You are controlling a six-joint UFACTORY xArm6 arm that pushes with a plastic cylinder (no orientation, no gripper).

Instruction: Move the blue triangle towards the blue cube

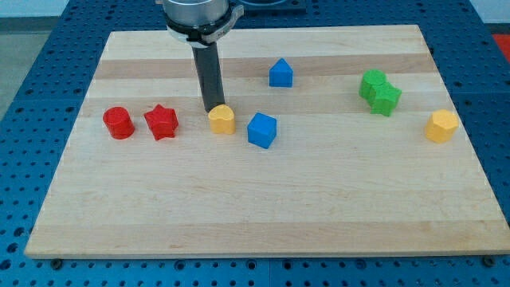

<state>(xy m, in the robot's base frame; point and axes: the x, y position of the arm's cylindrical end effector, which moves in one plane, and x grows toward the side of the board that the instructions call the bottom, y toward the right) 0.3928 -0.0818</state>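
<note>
— Item: blue triangle (280,73)?
— Upper middle of the board (263,207), apex toward the view's top, no clear long axis; blue cube (261,130) near, below-left.
— My tip (213,110)?
— Bare rod, no jaws; touching the yellow block (222,119), left of the cube — I judge not yet behind the triangle.

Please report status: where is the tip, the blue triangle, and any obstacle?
My tip at yellow block, upper-left edge. Blue triangle untouched, up-right of blue cube. Path between them open.
</note>
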